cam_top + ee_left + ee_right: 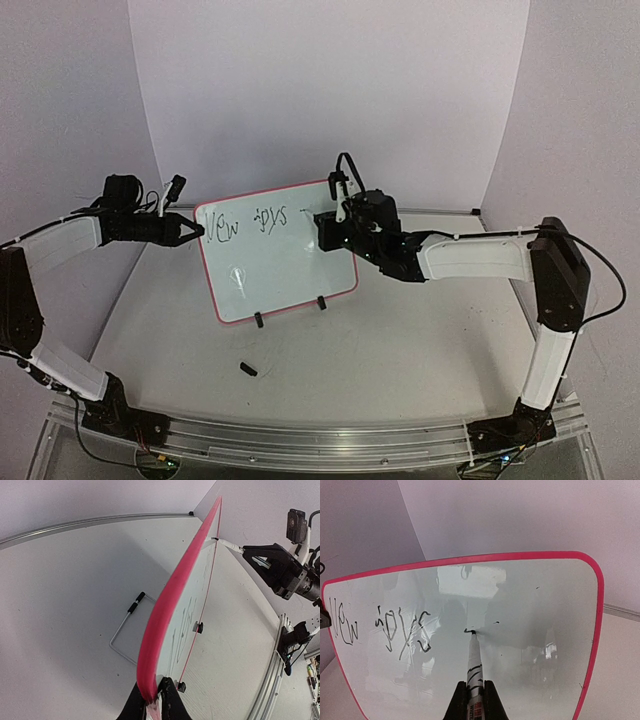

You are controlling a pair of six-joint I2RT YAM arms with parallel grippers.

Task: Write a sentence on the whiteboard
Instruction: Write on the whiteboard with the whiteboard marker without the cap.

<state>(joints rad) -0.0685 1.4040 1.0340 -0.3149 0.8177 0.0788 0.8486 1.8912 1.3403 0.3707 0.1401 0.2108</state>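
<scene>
At the table's (400, 340) centre, the board (285, 280) is standing tilted back on its feet (258, 321). The sentence (380, 626) is reading "New joys" along the top line, and a third word is barely starting. The marker (474, 655) tip is touching the surface just right of "joys". The right gripper (475, 686) is clamping the marker barrel between narrow fingers. The left gripper (152, 692) is pinching the board's left rim, steadying it.

Hazards:
- Excess tip pressure risks pushing the board back or twisting it in the pinch, skewing strokes.
- Too little pressure risks leaving gaps.
- A barrel slipping between the fingers risks drifting the line.
</scene>
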